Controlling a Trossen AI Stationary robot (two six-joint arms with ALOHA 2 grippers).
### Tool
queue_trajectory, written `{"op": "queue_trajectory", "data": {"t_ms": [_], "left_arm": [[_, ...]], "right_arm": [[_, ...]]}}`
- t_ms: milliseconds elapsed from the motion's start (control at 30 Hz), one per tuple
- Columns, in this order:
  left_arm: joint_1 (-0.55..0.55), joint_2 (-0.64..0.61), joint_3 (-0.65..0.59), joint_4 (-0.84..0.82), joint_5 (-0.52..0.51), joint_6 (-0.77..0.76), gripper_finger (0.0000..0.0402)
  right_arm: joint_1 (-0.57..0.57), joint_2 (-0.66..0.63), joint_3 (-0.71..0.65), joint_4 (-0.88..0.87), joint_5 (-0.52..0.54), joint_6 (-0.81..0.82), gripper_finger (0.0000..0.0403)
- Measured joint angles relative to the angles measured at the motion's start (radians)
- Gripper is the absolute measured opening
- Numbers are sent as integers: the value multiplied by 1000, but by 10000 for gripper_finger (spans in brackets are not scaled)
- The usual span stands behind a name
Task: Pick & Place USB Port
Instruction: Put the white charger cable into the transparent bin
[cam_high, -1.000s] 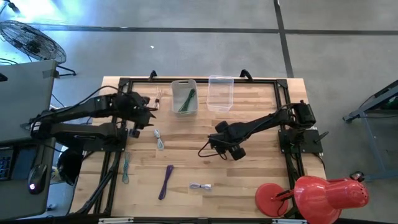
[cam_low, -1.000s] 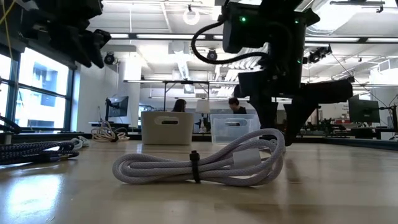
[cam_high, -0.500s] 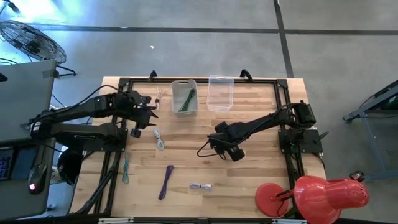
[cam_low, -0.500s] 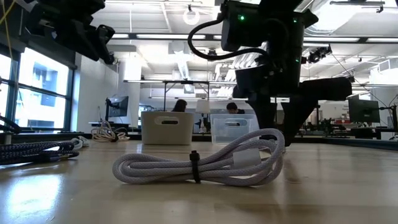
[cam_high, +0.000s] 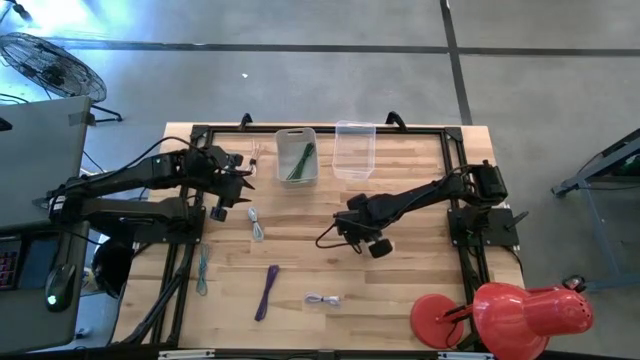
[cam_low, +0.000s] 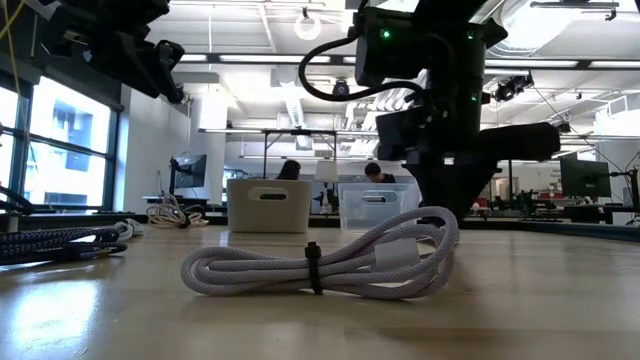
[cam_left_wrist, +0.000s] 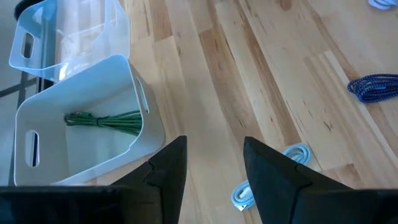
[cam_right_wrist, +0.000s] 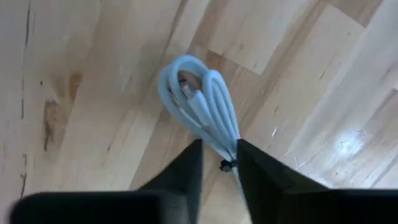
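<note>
The right gripper (cam_right_wrist: 219, 163) sits over the middle of the worktop (cam_high: 400, 290), and its fingers (cam_right_wrist: 181, 173) are nearly closed on a bundled light blue USB cable (cam_right_wrist: 199, 112), whose loops fan out just ahead of the fingertips while the tied end passes between them. Compared with a second ago, this gripper (cam_high: 352, 229) has barely moved in the high view, and in the low view it has stayed at about the same height. The left gripper (cam_left_wrist: 214, 168) hovers with its fingers (cam_left_wrist: 166, 169) spread apart, the white bin (cam_left_wrist: 81, 134) holding a green cable (cam_left_wrist: 102, 120) lying just ahead of them and the clear bin (cam_left_wrist: 68, 31) beyond that; another pale blue cable (cam_left_wrist: 273, 171) lies on the wood close by the fingertips. In the high view the left gripper (cam_high: 228, 185) has barely moved since half a second ago. A white braided cable (cam_low: 320, 262) lies coiled on the worktop in the low view, unchanged, and a purple cable (cam_high: 267, 290) lies well apart from both grippers.
</note>
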Motion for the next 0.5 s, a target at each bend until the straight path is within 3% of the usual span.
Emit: {"op": "queue_trajectory", "data": {"t_ms": [133, 500], "left_arm": [[0, 0, 0, 0, 0, 0, 154], [0, 0, 0, 0, 0, -11, 154]], "right_arm": [[-1, 0, 0, 6, 4, -5, 12], [2, 0, 0, 13, 51, 42, 1]]}}
